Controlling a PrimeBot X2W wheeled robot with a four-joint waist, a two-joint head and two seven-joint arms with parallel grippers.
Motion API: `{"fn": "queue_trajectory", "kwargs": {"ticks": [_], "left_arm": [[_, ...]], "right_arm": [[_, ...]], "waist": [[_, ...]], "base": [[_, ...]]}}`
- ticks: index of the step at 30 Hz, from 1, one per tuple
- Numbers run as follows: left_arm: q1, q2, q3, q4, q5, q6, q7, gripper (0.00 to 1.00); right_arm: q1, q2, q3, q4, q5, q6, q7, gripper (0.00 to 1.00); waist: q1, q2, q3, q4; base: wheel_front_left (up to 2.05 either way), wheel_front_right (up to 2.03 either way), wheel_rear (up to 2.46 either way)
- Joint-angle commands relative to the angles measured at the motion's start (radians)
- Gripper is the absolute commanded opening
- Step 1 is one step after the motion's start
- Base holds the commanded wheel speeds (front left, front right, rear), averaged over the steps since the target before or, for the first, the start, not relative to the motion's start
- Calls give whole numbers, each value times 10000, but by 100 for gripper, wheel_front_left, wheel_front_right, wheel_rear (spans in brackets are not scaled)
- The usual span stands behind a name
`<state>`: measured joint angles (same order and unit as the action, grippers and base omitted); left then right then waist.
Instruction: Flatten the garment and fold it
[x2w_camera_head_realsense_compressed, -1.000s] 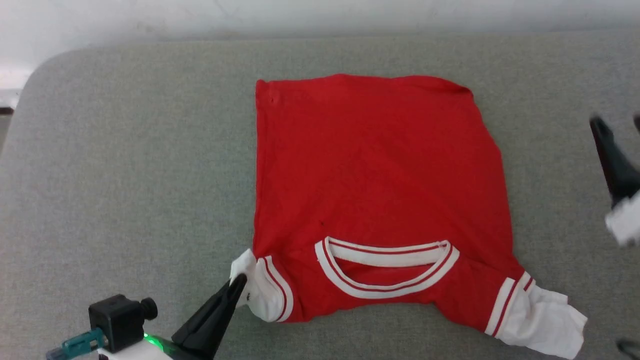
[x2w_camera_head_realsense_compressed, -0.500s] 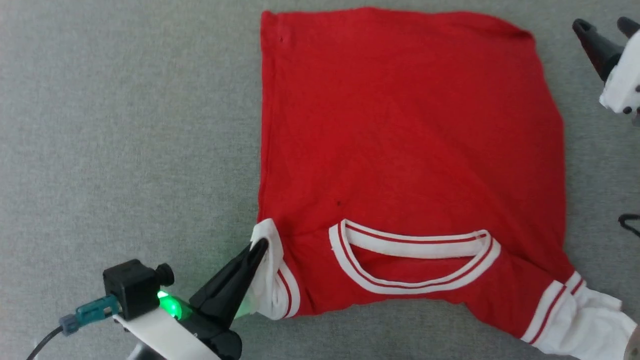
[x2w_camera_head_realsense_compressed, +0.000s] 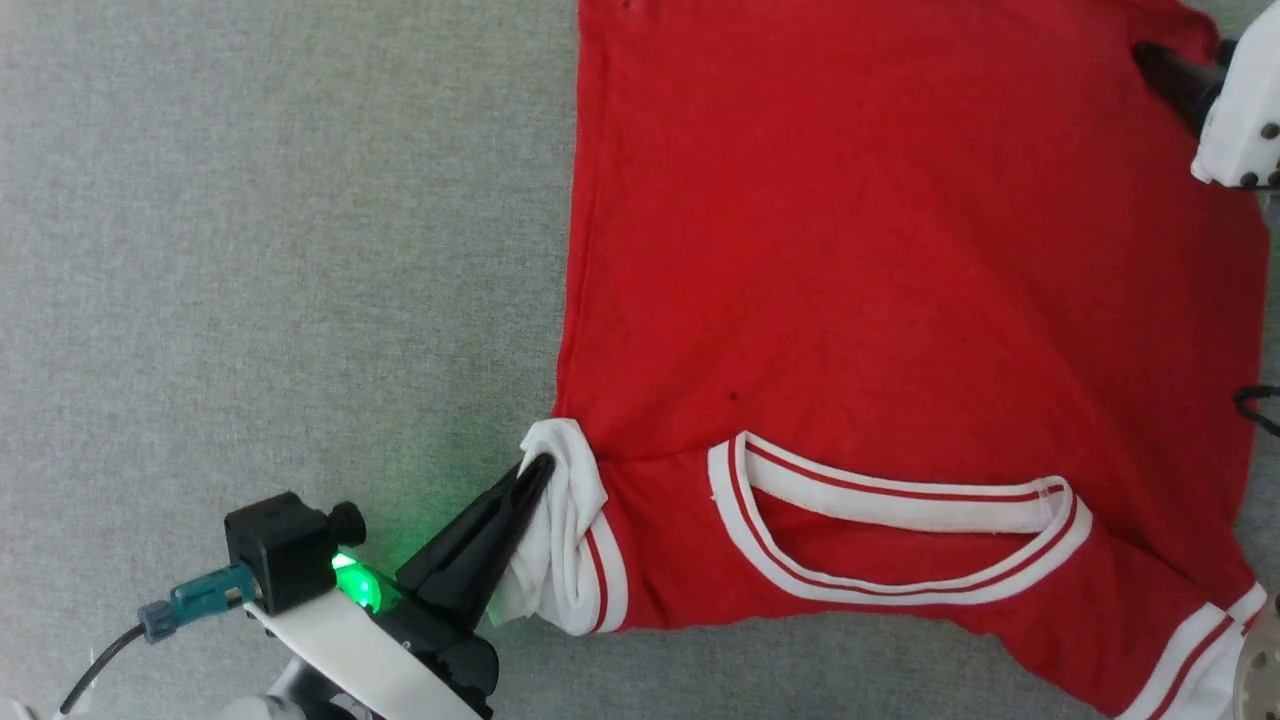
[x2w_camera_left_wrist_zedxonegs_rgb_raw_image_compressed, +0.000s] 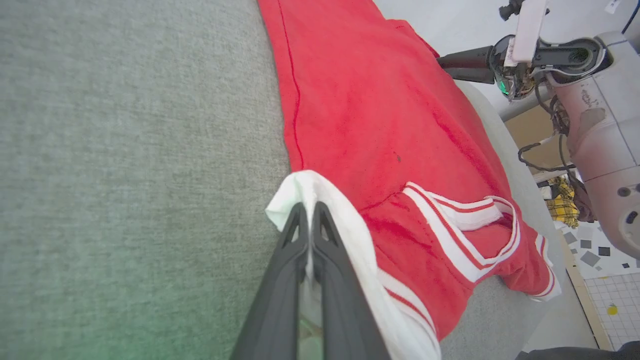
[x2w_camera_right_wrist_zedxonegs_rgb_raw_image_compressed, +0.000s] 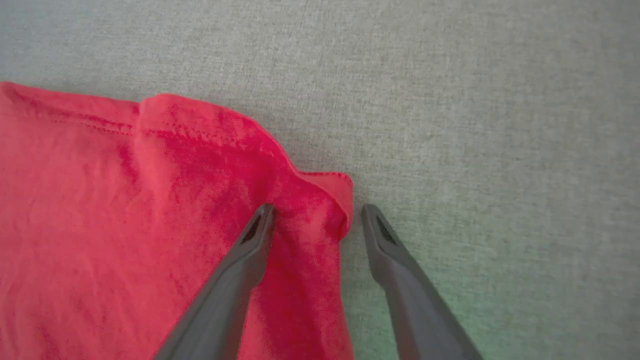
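Head view: shirt (x2w_camera_head_realsense_compressed: 900, 250) on grey surface (x2w_camera_head_realsense_compressed: 250, 250), collar (x2w_camera_head_realsense_compressed: 900, 497) near, long axis near-to-far; left gripper (x2w_camera_head_realsense_compressed: 537, 468) at near-left sleeve (x2w_camera_head_realsense_compressed: 570, 540).
Left wrist view: fingers (x2w_camera_left_wrist_zedxonegs_rgb_raw_image_compressed: 282, 290) closed on sleeve.
Right wrist view: right gripper (x2w_camera_right_wrist_zedxonegs_rgb_raw_image_compressed: 317, 212) open, straddling far-right hem corner (x2w_camera_right_wrist_zedxonegs_rgb_raw_image_compressed: 330, 192).

Cannot see the far hem of the garment (x2w_camera_head_realsense_compressed: 850, 250) in the head view, cropped by the top edge; nor the end of the sleeve (x2w_camera_head_realsense_compressed: 1215, 650) at the lower right corner, sliced off there. Cannot see much of the right gripper (x2w_camera_right_wrist_zedxonegs_rgb_raw_image_compressed: 315, 215) in that view (one dark finger (x2w_camera_head_realsense_compressed: 1165, 70) and a pale housing, the rest past the right edge). Cannot see the white cloth pinched inside the left gripper (x2w_camera_left_wrist_zedxonegs_rgb_raw_image_compressed: 310, 207), buried between pressed-together fingers. Cannot identify the dark speck (x2w_camera_head_realsense_compressed: 735, 396) on the red: too small.
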<state>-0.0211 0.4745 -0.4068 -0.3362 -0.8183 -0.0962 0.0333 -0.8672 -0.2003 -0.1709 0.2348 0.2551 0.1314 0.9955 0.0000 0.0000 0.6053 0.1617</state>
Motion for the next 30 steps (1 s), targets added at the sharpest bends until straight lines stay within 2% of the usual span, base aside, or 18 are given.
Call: {"fn": "queue_trajectory", "kwargs": {"ticks": [1,2,3,10,16,22,23,30], "left_arm": [[-161,-30,-5,60,-29,-66,-79,0],[-176,-23,-5,77,-36,-69,-78,0],[-192,-19,-5,94,-42,-72,-80,0],[-207,34,71,160,6,-43,-185,0],[-78,125,139,162,155,104,-275,0],[404,345,148,229,343,559,-63,0],[404,345,148,229,343,559,-63,0],[953,474,194,243,454,927,-76,0]], "right_arm": [[4,97,0,118,-124,-7,72,41],[-4,85,-1,154,-171,-7,43,13],[-10,61,1,188,-228,-7,-31,0],[-84,-64,-6,145,-464,-7,-1207,0],[390,-144,-14,-744,-66,-7,-2637,0],[2320,-221,-695,-2584,674,-7,-2827,0],[2320,-221,-695,-2584,674,-7,-2827,0],[5295,366,-2692,-4810,1315,-7,-2533,0]], "waist": [[0,0,72,65],[0,0,81,72],[0,0,85,75],[0,0,-171,-111],[0,0,-957,-449],[0,0,-2013,-961],[0,0,-2013,-961],[0,0,-2928,-1599]], "base": [[0,0,0],[0,0,0],[0,0,0],[0,0,0],[0,0,0],[0,0,0],[0,0,0],[0,0,0]]}}
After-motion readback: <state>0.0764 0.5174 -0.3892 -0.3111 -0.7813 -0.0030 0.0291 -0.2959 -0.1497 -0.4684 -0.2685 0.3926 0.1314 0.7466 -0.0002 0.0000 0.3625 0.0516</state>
